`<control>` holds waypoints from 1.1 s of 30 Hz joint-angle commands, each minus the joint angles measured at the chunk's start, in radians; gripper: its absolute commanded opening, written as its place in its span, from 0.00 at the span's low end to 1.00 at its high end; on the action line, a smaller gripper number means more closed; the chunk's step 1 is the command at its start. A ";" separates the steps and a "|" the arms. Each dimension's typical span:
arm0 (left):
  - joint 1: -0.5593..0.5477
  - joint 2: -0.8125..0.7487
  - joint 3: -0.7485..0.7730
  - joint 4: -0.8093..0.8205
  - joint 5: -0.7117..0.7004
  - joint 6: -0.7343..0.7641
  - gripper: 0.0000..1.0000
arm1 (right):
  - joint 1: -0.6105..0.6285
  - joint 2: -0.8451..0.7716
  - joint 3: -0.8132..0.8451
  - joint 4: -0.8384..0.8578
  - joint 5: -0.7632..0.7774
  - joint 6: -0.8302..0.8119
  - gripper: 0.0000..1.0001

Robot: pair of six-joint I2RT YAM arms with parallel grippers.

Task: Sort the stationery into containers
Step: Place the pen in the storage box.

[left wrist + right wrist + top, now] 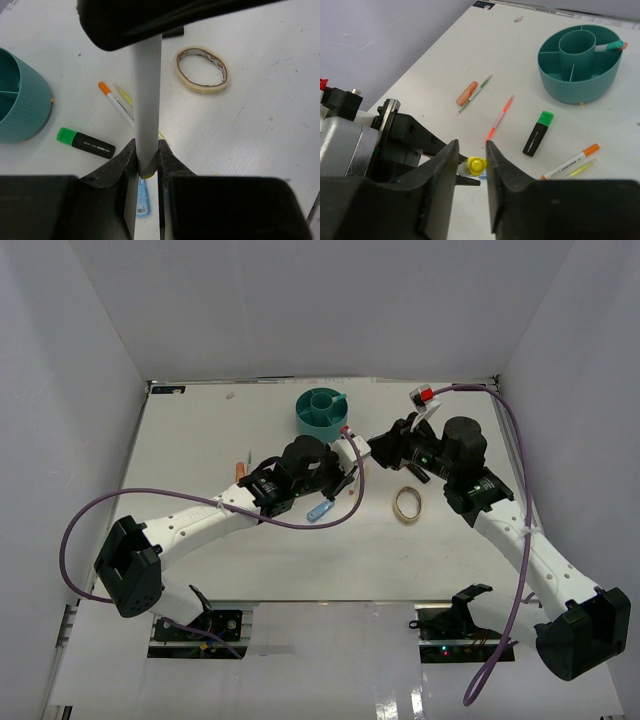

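From above, a white pen spans left gripper to right gripper, near the teal organizer. In the left wrist view, the left clamps it. In the right wrist view, the right's fingers narrowly straddle its yellow end without gripping. It looks like a handover, and the right should close first.

White counter, matte, with faint scuffs and specks in the close views. Boxed in on three sides by plain white panels: left wall, back wall, right wall, meeting at the far corners. The wall reads pale lilac-grey in the right wrist view. Glossy white ledge along the near edge, catching reflections. Light even and diffuse; shadows soft.
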 commanded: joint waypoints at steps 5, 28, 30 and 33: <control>0.002 -0.045 0.000 0.004 0.009 0.043 0.03 | -0.004 0.034 0.078 -0.078 -0.017 -0.056 0.21; 0.395 -0.108 -0.129 -0.009 0.020 -0.322 0.98 | -0.012 0.360 0.290 0.317 0.313 -0.150 0.08; 0.422 -0.100 -0.156 0.010 -0.011 -0.334 0.98 | -0.012 0.405 0.319 0.359 0.334 -0.173 0.08; 0.428 -0.065 -0.123 -0.042 -0.066 -0.347 0.98 | -0.010 0.491 0.357 0.454 0.371 -0.197 0.08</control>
